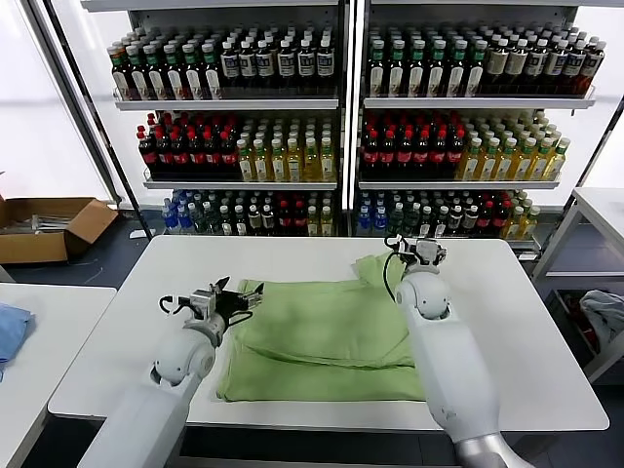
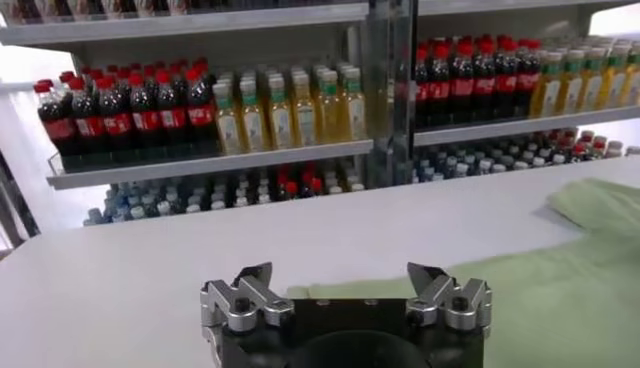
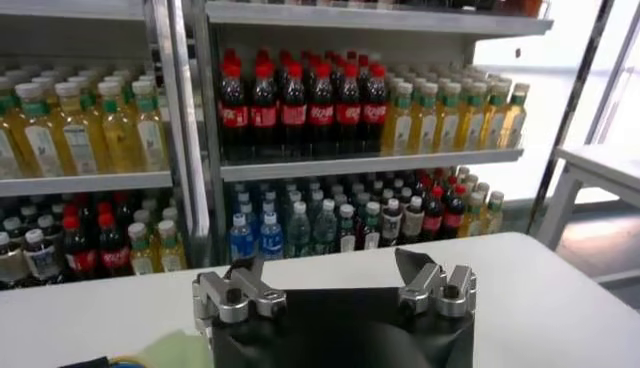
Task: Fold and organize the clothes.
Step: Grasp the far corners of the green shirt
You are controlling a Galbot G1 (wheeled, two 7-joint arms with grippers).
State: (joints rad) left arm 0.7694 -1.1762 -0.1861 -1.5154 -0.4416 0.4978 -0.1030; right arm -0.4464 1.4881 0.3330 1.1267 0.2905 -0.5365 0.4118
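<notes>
polo shirt (image 1: 322,336) long axis along counter (image 1: 526,322) front edge | left hand (image 1: 234,297) wide at far-left end | right hand (image 1: 421,251) wide at far-right sleeve

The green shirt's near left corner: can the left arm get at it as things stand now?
Probably yes. The left pincer is open above the green shirt at its left edge, nothing lying on the cloth between it and that corner.

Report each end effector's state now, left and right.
Left end effector: open, holding nothing, at the far-left corner of the green shirt.
Right end effector: open, holding nothing, over the shirt's far-right part.
</notes>
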